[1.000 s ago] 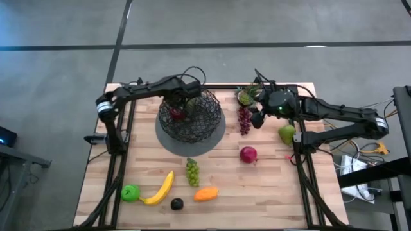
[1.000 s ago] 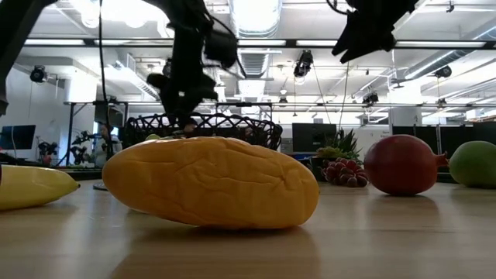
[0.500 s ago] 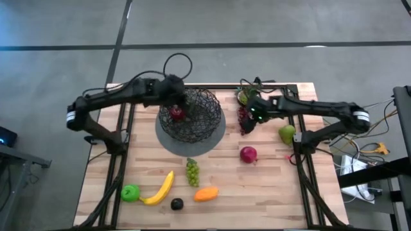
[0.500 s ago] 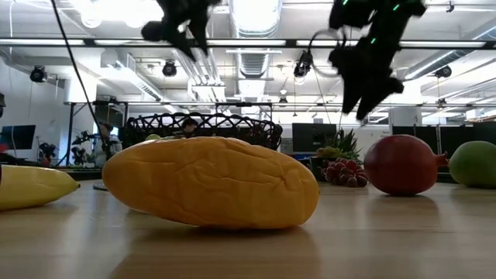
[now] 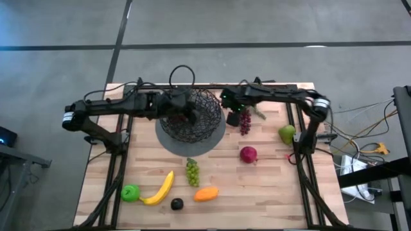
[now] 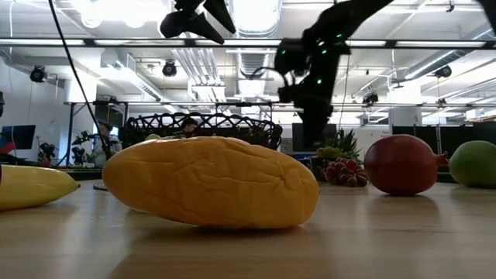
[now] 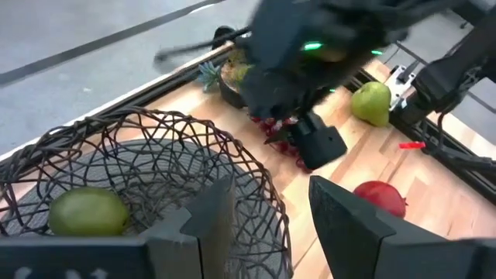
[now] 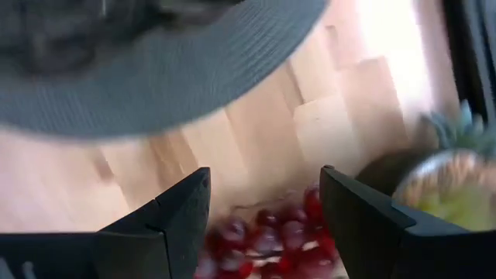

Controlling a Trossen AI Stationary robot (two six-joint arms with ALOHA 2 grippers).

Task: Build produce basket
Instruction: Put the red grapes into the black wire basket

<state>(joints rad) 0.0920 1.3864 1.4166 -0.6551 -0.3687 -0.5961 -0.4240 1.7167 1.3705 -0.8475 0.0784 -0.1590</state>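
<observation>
The dark wire basket (image 5: 192, 119) sits on a flat grey disc (image 5: 215, 138). A green fruit (image 7: 85, 213) lies inside it. My left gripper (image 7: 271, 225) hangs open above the basket's middle (image 5: 188, 112), high over its rim in the low view (image 6: 205, 15). My right gripper (image 8: 263, 225) is open and hovers just over the purple grapes (image 8: 271, 236), which lie on the table right of the basket (image 5: 244, 123). Its fingers stand on either side of the bunch, apart from it.
Near the table's front lie green grapes (image 5: 192, 172), a banana (image 5: 160, 188), a green apple (image 5: 130, 192), an orange fruit (image 5: 205, 194) and a dark avocado (image 5: 176, 204). A red fruit (image 5: 248, 154) and a pear (image 5: 286, 133) sit at the right. A potted plant (image 7: 232, 74) stands behind the grapes.
My left gripper has risen out of the basket and now hangs well above its rim. My right gripper has travelled toward the table's left and come down, from right of the purple grapes to just above them beside the basket.
</observation>
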